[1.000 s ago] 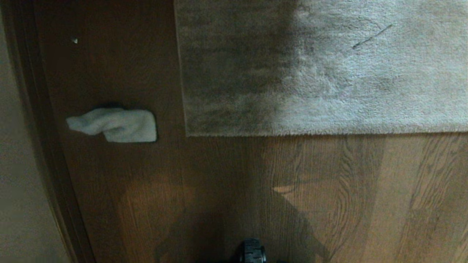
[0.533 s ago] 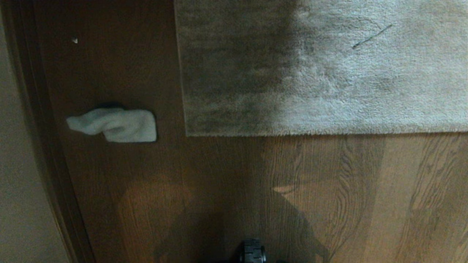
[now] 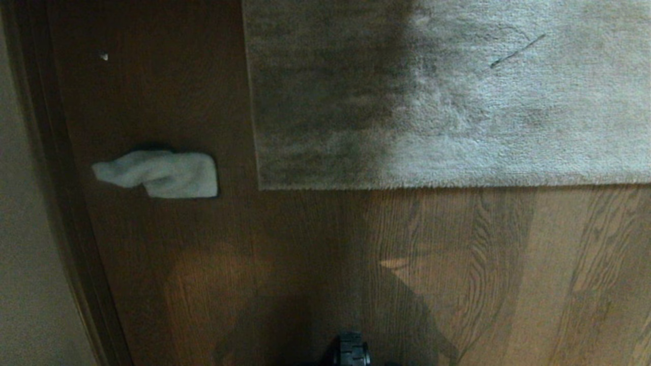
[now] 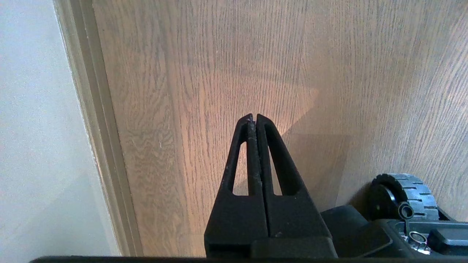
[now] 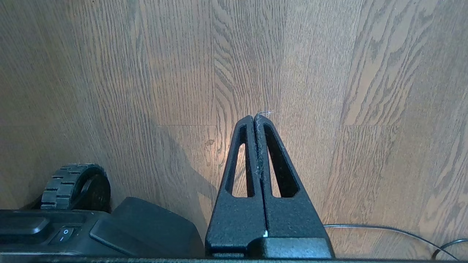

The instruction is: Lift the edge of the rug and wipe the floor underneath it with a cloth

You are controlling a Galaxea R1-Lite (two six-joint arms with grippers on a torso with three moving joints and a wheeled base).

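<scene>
The grey-beige plush rug fills the upper right of the head view, and the rug edge [image 3: 432,186] runs straight to a square corner [image 3: 260,187]. Brown wood-grain floor [image 3: 457,264] lies below and left of it. A pale grey-green cloth [image 3: 163,175] lies crumpled on the floor left of the corner. Neither arm shows in the head view. The left gripper [image 4: 253,117] hangs shut and empty over bare floor near the wall. The right gripper [image 5: 255,118] is shut too, over bare planks, with only wisps of lint on its tip.
A pale wall [image 3: 25,229] with a dark skirting board [image 3: 76,229] runs down the left side. The robot's black base and wheel [image 4: 406,193] sit near both grippers. A thin cable [image 5: 387,229] lies on the floor. A small white speck [image 3: 104,56] lies far left.
</scene>
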